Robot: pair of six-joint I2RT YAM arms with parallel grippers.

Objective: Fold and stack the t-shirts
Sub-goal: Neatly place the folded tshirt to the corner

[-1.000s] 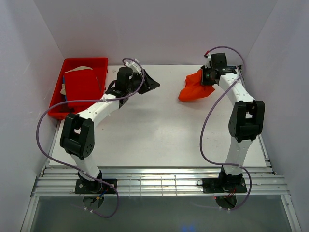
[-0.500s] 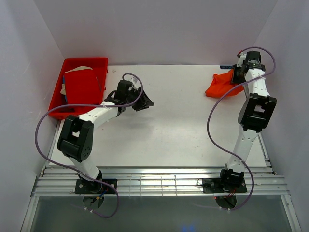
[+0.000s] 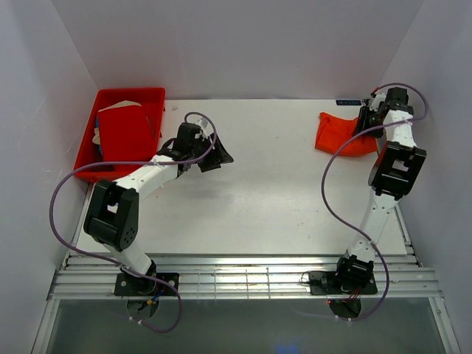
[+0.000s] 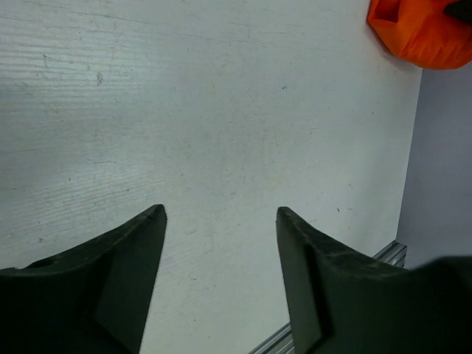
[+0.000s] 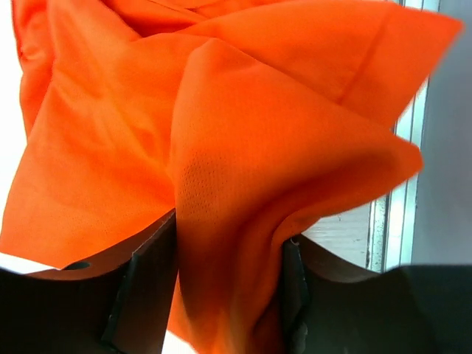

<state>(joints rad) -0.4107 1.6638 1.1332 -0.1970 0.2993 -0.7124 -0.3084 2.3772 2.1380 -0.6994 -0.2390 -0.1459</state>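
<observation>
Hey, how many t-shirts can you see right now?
2: the orange t-shirt bunched at far right, the red t-shirt folded in the tray at far left. More may hide beneath it.

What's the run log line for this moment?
left gripper: open, empty | right gripper: opening around orange t-shirt, far right | red t-shirt: folded in tray

No text can be read in any view. A small dark-blue label (image 3: pixel 349 102) sits at the far edge of the desk (image 3: pixel 258 199), near the orange t-shirt (image 3: pixel 339 134), but its print is too small to make out.
</observation>
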